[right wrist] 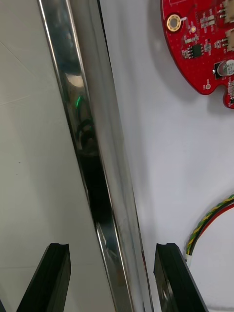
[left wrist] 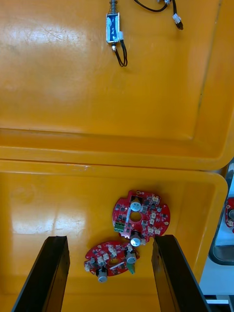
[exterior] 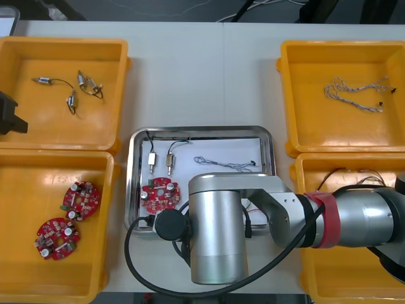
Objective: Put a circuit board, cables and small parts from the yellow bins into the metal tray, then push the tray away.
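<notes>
The metal tray (exterior: 266, 136) lies between the bins, white inside. It holds a red circuit board (exterior: 159, 194), two small metal parts (exterior: 152, 161) and a twisted blue and white cable (exterior: 224, 164). My right arm reaches across to the tray's near edge, its wrist covering that edge. In the right wrist view my right gripper (right wrist: 112, 280) is open and straddles the shiny tray rim (right wrist: 105, 195), one finger over the table and the other inside. Beyond the inner finger lie the circuit board (right wrist: 204, 44) and a red and yellow cable (right wrist: 209, 224). My left gripper (left wrist: 109, 275) hangs open over the left bins.
The far-left yellow bin (exterior: 63, 44) holds small metal parts (exterior: 82, 82). The near-left bin (exterior: 25, 190) holds two circuit boards (exterior: 80, 201). Twisted cables (exterior: 354, 95) lie in the far-right bin (exterior: 342, 47), and more cables (exterior: 354, 177) in the near-right bin.
</notes>
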